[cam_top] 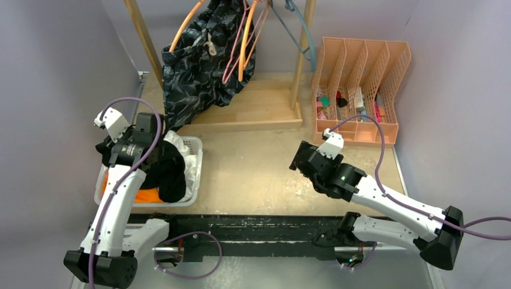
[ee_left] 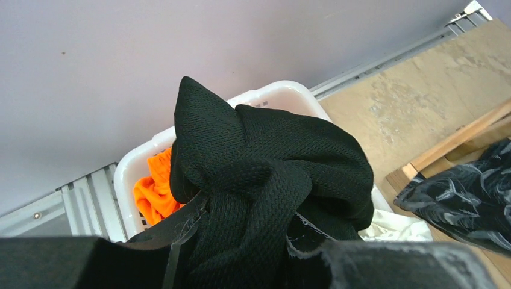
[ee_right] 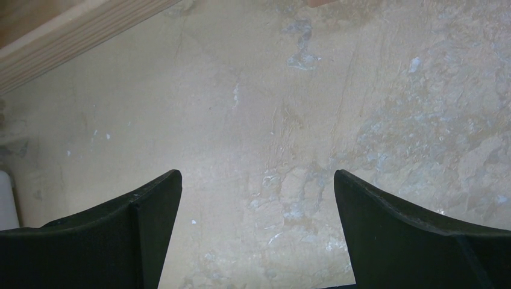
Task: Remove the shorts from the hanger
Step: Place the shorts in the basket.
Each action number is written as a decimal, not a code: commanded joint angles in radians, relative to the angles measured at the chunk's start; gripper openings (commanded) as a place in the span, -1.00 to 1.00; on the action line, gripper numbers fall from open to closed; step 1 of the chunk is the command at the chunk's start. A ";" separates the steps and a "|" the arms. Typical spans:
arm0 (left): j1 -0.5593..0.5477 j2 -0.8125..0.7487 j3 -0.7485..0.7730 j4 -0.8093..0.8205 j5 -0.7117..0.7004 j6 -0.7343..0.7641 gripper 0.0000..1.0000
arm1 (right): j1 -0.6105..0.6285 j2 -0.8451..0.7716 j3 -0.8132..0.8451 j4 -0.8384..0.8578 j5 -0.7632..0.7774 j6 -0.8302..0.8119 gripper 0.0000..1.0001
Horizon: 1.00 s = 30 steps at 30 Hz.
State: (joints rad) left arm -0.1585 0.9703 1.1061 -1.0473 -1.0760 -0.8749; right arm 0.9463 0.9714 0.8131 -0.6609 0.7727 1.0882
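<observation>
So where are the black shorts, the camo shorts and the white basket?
black shorts [ee_left: 265, 174], left wrist view, bunched middle.
camo shorts [cam_top: 193, 78], top view, hanging front.
white basket [ee_left: 274, 91], left wrist view, far rim.

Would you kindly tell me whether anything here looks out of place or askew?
The camo shorts hang bunched and lopsided on the rack, sagging leftward toward its wooden base. The black shorts, gripped by the left hand, sit bunched above the white basket, not settled inside. Nothing looks spilled or damaged.

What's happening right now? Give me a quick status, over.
Left end effector shut on black shorts, above white basket. Right end effector open, empty, over table. Camo shorts hang among hangers. Nothing blocking.
</observation>
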 commanded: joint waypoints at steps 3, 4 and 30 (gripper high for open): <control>0.034 -0.038 -0.037 -0.021 0.029 -0.101 -1.00 | -0.002 -0.024 -0.004 0.000 0.054 0.000 0.93; 0.034 -0.053 -0.072 -0.023 0.057 -0.137 -1.00 | -0.002 -0.023 -0.009 -0.002 0.055 0.002 0.93; 0.034 -0.132 -0.462 0.185 0.508 -0.482 -0.22 | -0.001 -0.016 -0.017 -0.024 0.064 0.019 0.94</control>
State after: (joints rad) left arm -0.1200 0.8616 0.5140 -0.8093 -0.6121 -1.3796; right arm 0.9463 0.9798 0.7879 -0.6579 0.7765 1.0916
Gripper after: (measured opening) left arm 0.298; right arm 0.969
